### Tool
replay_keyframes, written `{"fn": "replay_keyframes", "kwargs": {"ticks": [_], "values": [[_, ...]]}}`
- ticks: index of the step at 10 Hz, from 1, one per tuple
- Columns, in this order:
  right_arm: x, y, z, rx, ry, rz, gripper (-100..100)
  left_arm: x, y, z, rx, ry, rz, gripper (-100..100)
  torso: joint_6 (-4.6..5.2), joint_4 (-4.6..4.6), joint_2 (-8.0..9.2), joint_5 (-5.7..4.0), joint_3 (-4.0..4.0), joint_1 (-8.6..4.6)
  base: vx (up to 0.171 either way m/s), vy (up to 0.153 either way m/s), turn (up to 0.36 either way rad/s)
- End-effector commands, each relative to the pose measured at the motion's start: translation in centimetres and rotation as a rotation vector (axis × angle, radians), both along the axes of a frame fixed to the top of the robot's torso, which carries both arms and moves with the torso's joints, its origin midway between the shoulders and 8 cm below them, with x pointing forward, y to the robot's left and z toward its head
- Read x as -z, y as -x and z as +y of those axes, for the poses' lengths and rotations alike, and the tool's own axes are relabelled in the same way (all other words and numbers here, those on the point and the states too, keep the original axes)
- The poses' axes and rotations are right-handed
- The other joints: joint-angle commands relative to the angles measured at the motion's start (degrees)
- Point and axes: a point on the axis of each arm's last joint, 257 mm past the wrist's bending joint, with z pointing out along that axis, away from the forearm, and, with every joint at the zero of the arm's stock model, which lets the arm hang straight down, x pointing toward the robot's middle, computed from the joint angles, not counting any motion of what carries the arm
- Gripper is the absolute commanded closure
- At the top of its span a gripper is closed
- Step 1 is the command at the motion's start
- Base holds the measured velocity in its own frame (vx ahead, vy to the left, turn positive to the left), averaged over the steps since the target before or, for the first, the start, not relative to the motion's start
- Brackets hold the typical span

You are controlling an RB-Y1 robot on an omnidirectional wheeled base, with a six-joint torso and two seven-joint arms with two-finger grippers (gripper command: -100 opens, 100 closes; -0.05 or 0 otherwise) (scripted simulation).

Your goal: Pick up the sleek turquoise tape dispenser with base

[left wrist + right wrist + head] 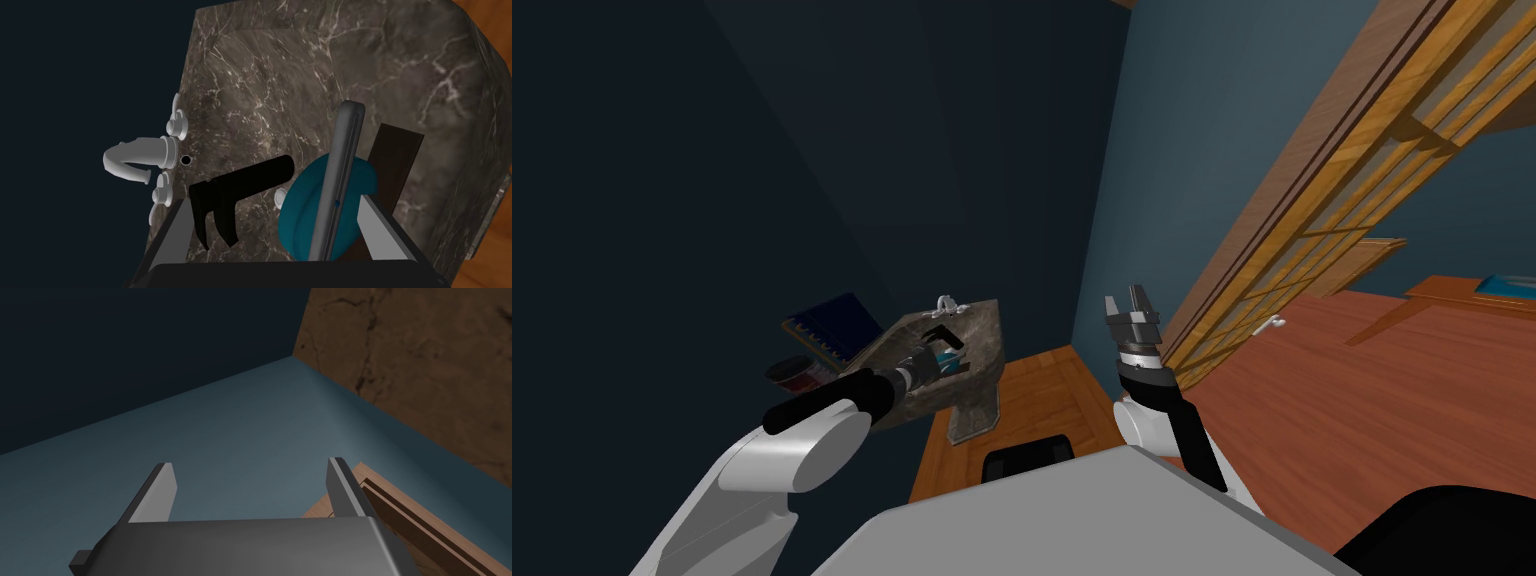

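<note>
Left arm: extended forward and down, with the dark forearm reaching over the rim of the sink. The left gripper is above the basin. Its fingers are spread apart and grip nothing.

Tape dispenser: located on the basin floor, below the fingers, towards the right one in the wrist view. There is no contact. The body is turquoise, smooth and rounded. A thin grey slab with a rounded end crosses it edge-on. A flat dark brown plank lies just beside it.

Sink: a block of dark brown stone with pale veins, standing on a pedestal. A plain white faucet with a curved spout and two knobs sits on the rim against the dark wall. A matt black tool, a cylinder with a forked end, lies on the basin floor towards the left finger in that view.

Right arm: raised at the robot's right, forearm upright. The right gripper points upward with its fingers spread and holds nothing.
</note>
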Motion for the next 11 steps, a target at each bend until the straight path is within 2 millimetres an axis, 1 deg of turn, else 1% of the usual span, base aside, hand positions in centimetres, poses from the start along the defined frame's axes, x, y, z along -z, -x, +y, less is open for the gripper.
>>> {"fn": "replay_keyframes", "kwargs": {"ticks": [1,3,4,5,6,7,8,9,10,11], "values": [[0.0,0.0,0.0,0.000,0.000,0.000,0,0.7,0.5,0.0,0.001,-0.001,0.043,-100,0.00,0.00,0.00,0.00,0.00,0.00,0.050,-0.018,0.027],[0.0,0.0,0.0,0.000,0.000,0.000,0,1.0,1.1,0.0,0.006,0.000,0.081,-100,0.01,0.01,0.07,0.00,0.03,0.02,0.038,-0.008,0.027],[0.0,0.0,0.0,0.000,0.000,0.000,0,1.6,1.4,0.1,0.006,-0.004,0.106,-100,0.00,0.00,-0.01,0.00,0.00,0.02,0.059,-0.015,0.029],[0.0,0.0,0.0,0.000,0.000,0.000,0,1.5,1.7,0.0,0.011,-0.002,0.125,-100,0.01,-0.01,-0.03,0.00,-0.02,0.00,0.076,-0.015,0.059],[0.0,0.0,0.0,0.000,0.000,0.000,0,2.0,2.2,0.1,0.010,-0.007,0.154,-100,0.00,-0.02,-0.09,0.00,-0.06,0.00,0.060,-0.019,0.034],[0.0,0.0,0.0,0.000,0.000,0.000,0,2.2,2.3,0.1,0.009,-0.009,0.163,-100,0.01,-0.02,-0.06,0.00,-0.04,-0.01,0.021,-0.012,-0.005],[0.0,0.0,0.0,0.000,0.000,0.000,0,2.3,2.8,0.2,0.013,-0.010,0.190,-100,0.01,0.00,0.05,0.00,0.02,0.01,0.048,-0.008,0.070],[0.0,0.0,0.0,0.000,0.000,0.000,0,2.7,3.2,0.3,0.012,-0.015,0.214,-100,0.00,0.00,0.01,0.00,0.00,0.02,0.052,-0.010,0.042],[0.0,0.0,0.0,0.000,0.000,0.000,0,2.6,3.5,0.3,0.015,-0.017,0.233,-100,0.01,-0.01,0.00,0.01,-0.01,0.02,0.083,-0.013,0.058],[0.0,0.0,0.0,0.000,0.000,0.000,0,3.1,4.0,0.4,0.014,-0.022,0.258,-100,0.00,-0.02,-0.10,0.00,-0.06,0.01,0.072,-0.015,0.050]]}}
